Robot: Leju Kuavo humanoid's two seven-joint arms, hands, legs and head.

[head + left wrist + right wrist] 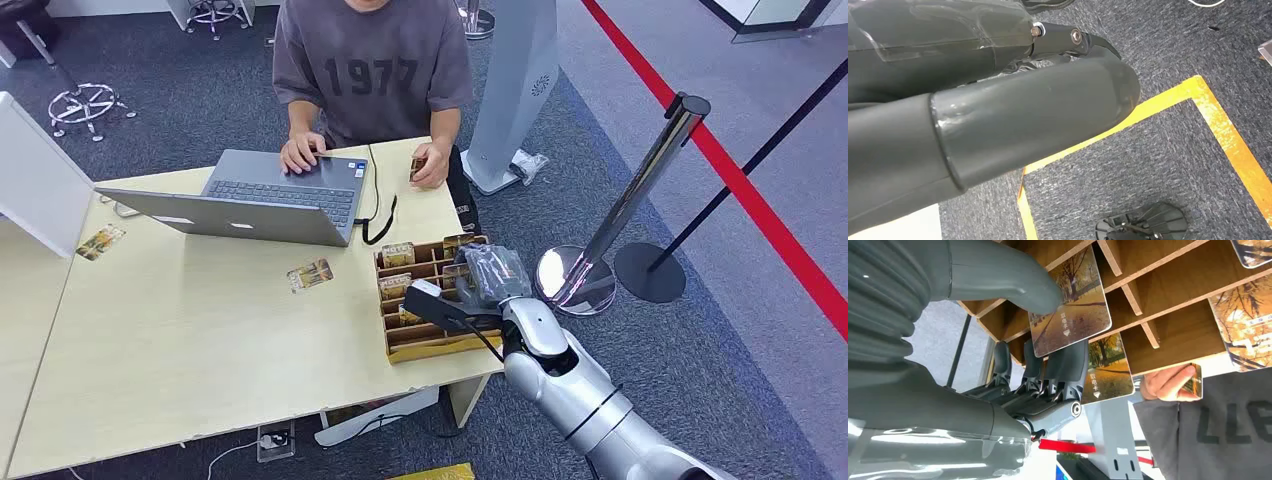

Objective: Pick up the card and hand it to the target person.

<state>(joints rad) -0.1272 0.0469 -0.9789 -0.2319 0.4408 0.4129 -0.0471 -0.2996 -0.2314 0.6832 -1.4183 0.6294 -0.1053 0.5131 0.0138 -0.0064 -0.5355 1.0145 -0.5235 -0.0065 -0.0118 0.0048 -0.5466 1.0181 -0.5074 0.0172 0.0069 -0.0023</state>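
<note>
My right hand (487, 277) hovers over the right side of a wooden card box (430, 345) near the table's right front edge. In the right wrist view the hand (1038, 380) pinches a card (1070, 305) with an autumn-tree picture between thumb and fingers, just off the box's dividers (1168, 335). More cards (397, 254) stand in the slots. The person (372, 70) sits at the far side and holds another card in one hand (428, 165). My left hand (998, 120) hangs over the carpet; its fingers are too close to read.
An open laptop (260, 195) sits in front of the person, with a black cord beside it. Two loose cards (309, 275) (100, 241) lie on the table. A white board (35, 185) stands at the left. A chrome stanchion (640, 190) rises just right of the table.
</note>
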